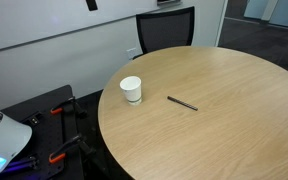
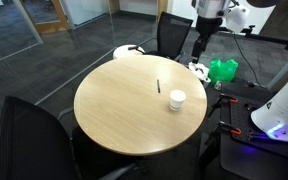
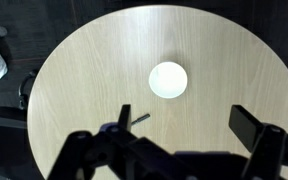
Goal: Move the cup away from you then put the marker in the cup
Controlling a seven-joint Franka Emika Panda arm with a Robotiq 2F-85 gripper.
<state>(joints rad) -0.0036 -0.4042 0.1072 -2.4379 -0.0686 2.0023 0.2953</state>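
The white cup [image 1: 131, 90] stands upright on the round wooden table [image 1: 224, 125], also seen in the other exterior view [image 2: 177, 99] and from above in the wrist view [image 3: 168, 80]. The dark marker [image 1: 182, 102] lies flat on the table a short way from the cup, apart from it [image 2: 158, 86]. In the wrist view the marker [image 3: 141, 117] is partly hidden behind one finger. My gripper [image 3: 187, 125] is open and empty, high above the table. In an exterior view it hangs beyond the table's far edge [image 2: 199, 43].
Black chairs stand around the table [image 1: 166, 30] [image 2: 29, 130] [image 2: 174, 30]. A green object [image 2: 222, 70] and white items [image 2: 125, 50] lie on the floor beyond the table. Equipment with red clamps sits beside it [image 1: 54, 110].
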